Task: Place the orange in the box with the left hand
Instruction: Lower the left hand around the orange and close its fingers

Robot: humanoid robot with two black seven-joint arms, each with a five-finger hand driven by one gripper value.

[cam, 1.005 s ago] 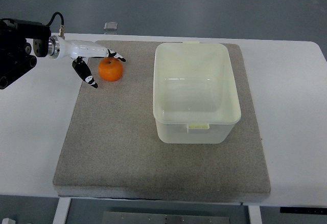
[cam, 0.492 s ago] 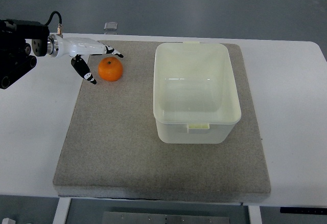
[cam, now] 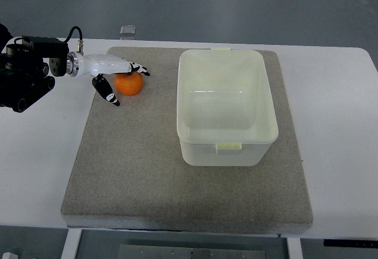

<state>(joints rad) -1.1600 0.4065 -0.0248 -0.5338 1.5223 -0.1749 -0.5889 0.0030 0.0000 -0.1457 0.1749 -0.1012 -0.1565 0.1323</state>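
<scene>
At the near edge a strip of grey floor shows beneath the table frame, with a pale metal rail under the middle. The white table (cam: pixel 41 170) spans the whole width, and a grey felt-like mat (cam: pixel 142 170) covers most of its centre, its near edge close to the table's near edge. On the right half of the mat stands the box (cam: pixel 227 146), a pale cream plastic tub, open at the top and with nothing inside, a small tab on its near rim and another on its far rim. Left of the box, at the mat's far-left part, sits the orange (cam: pixel 129 84), resting on the mat and well apart from the box. The left hand (cam: pixel 116 75) reaches in from the left edge on a black arm with a white wrist; its dark-tipped fingers (cam: pixel 110 93) are spread, the upper ones lying across the far top of the orange and the thumb hanging just left of it, not closed on the fruit. Beyond the table's far edge a small clear object (cam: pixel 128 31) lies on the grey floor.
</scene>
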